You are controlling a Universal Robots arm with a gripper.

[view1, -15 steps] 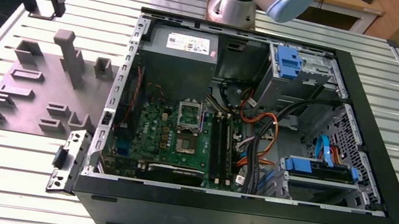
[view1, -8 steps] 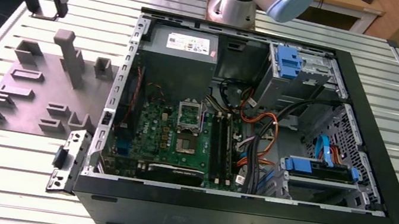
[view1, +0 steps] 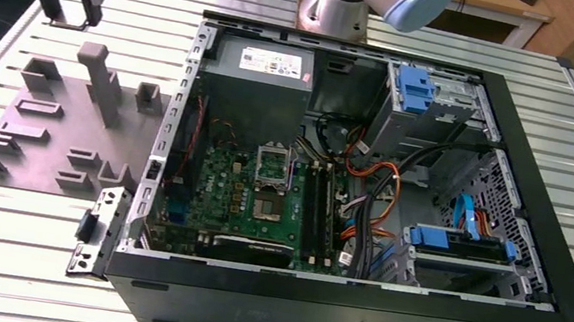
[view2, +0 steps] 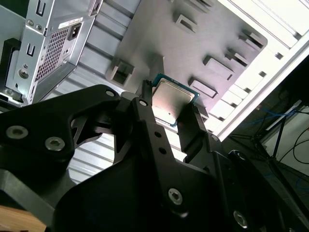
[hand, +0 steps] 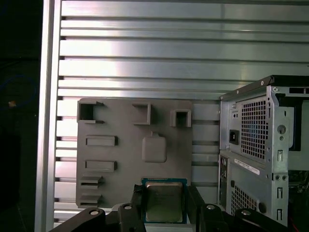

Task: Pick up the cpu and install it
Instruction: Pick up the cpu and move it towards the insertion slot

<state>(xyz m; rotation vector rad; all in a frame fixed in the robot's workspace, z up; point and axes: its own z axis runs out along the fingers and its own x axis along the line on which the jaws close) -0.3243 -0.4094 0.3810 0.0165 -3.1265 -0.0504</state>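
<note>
Tool [hand: 164,192]: clamped on cpu [hand: 164,209] by its edges, raised near grey tray [hand: 125,159]; step: pick-up done, install pending; judged need: level, square seating in socket [view1: 272,167].

Tool [view1: 70,19] near grey fixture plate [view1: 57,125]

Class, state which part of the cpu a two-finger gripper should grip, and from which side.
Probably two opposite thin edges, coming from the side of its flat metal top: the cpu is a thin square, so those edges give parallel faces. The gripper holds it so.
</note>
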